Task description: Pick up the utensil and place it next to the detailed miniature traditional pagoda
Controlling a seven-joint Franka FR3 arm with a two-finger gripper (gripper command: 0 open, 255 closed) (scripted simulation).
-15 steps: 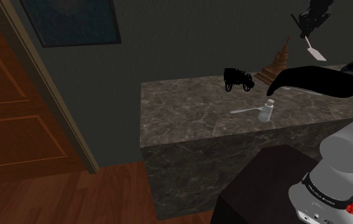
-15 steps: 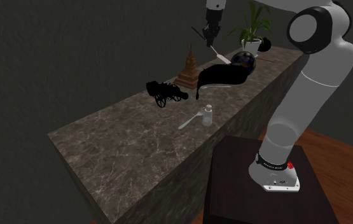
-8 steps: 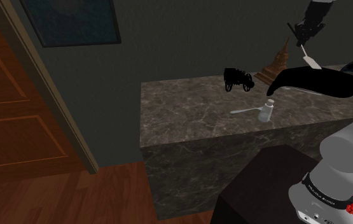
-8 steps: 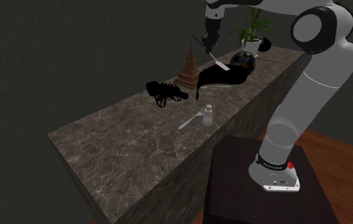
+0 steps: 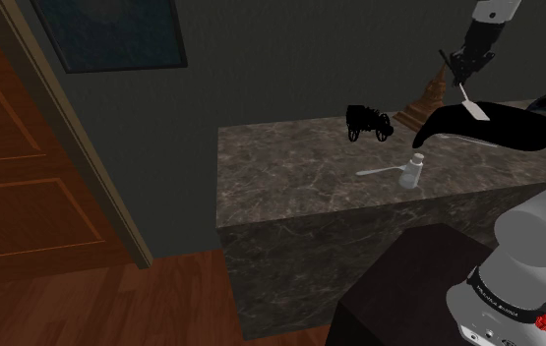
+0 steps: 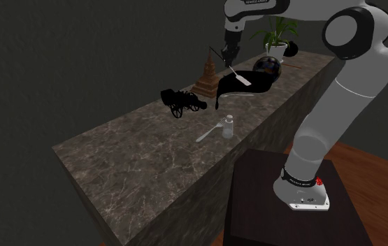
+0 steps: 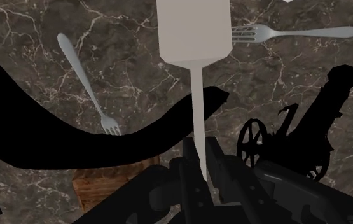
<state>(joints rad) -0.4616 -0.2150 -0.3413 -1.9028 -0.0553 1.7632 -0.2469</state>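
Observation:
My gripper (image 5: 460,71) (image 6: 228,55) is shut on the thin handle of a white spatula (image 5: 476,111) (image 6: 242,80), which hangs blade-down above the marble counter. In the wrist view the spatula (image 7: 194,28) runs straight out from the gripper (image 7: 200,170). The brown pagoda (image 5: 428,98) (image 6: 206,72) stands at the counter's back edge, just beside and below the gripper. A corner of the pagoda's base (image 7: 102,184) shows close by the fingers. The blade hovers over a black curved object (image 5: 487,125) (image 6: 245,85) (image 7: 48,137).
A black wheeled cannon model (image 5: 369,122) (image 6: 182,101) (image 7: 305,137) stands next to the pagoda. A fork (image 5: 381,171) (image 6: 210,131) (image 7: 289,32) and a small clear bottle (image 5: 413,175) (image 6: 228,126) lie nearer the front edge. A second fork (image 7: 89,86), a dark ball (image 6: 269,66) and a potted plant (image 6: 279,31) share the counter (image 5: 290,167).
The gripper has come down with the spatula and shifted toward the pagoda, to the left in both exterior views. The things on the counter have stayed put.

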